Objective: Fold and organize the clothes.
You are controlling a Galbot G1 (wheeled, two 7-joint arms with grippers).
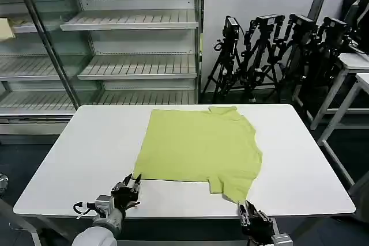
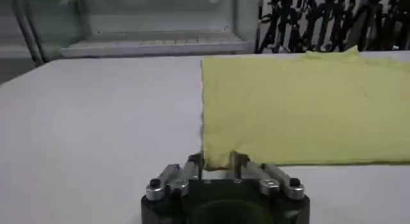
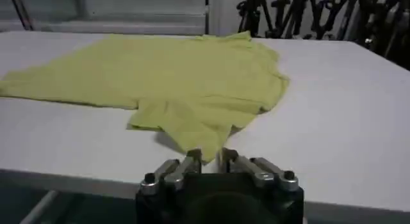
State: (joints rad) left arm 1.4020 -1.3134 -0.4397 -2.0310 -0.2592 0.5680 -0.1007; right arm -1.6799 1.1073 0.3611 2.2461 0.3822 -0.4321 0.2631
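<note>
So: early stage, by the look of it. Left to right across the head view.

Left gripper (image 1: 131,184) sits at the table's (image 1: 86,154) near edge, about 7 o'clock from the shirt's centre. Its fingertips are right at the near-left corner of the T-shirt (image 1: 196,145). In the left wrist view the cloth corner lies just at the fingertips (image 2: 196,160); whether they pinch it yet I cannot tell. Nothing is lifted.

The lime yellow-green T-shirt lies spread mostly flat mid-table, slightly toward 12 o'clock, one sleeve at 5 o'clock folded or rumpled onto itself. No tidy fold is visible; no print shows.

Right gripper (image 1: 244,208) waits at the near edge, 5 o'clock from the shirt's centre, at the sleeve's tip. The right wrist view shows its fingers shut with the sleeve's point pinched between them.

Judgement: shirt laid out, left gripper posted at the near hem corner, right gripper at the near sleeve's tip, folding proper not begun. Left to do: fold, tidy.

Shelving (image 1: 132,21) stands behind, at 12 o'clock.
</note>
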